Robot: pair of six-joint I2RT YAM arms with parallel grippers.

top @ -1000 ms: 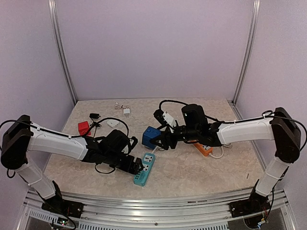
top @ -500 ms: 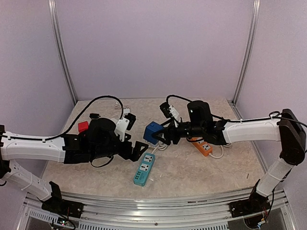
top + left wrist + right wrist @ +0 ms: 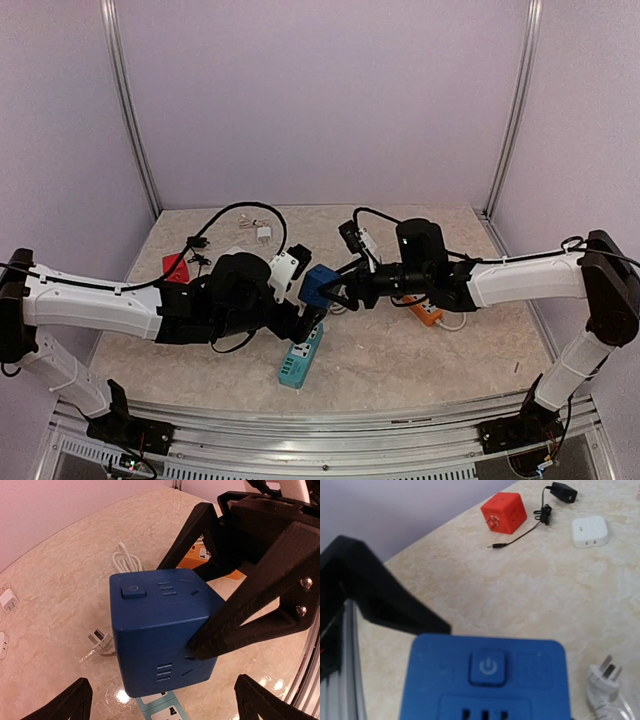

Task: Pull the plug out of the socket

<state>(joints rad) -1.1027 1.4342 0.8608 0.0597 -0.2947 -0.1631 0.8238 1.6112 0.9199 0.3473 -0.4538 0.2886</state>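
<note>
The blue cube socket (image 3: 160, 630) hangs just above the teal power strip (image 3: 300, 358), clamped in our right end effector (image 3: 340, 292). One plug we see is a white plug (image 3: 100, 642), lying loose on the surface (image 3: 420, 350). Our left end effector (image 3: 162, 702) is spread wide facing the cube, gripping nothing; closing here, we judge, could strike the right fingers or twist the cube from their hold.

Left hand (image 3: 303, 322) gapes wide, facing the gripping right hand (image 3: 335, 295).
</note>
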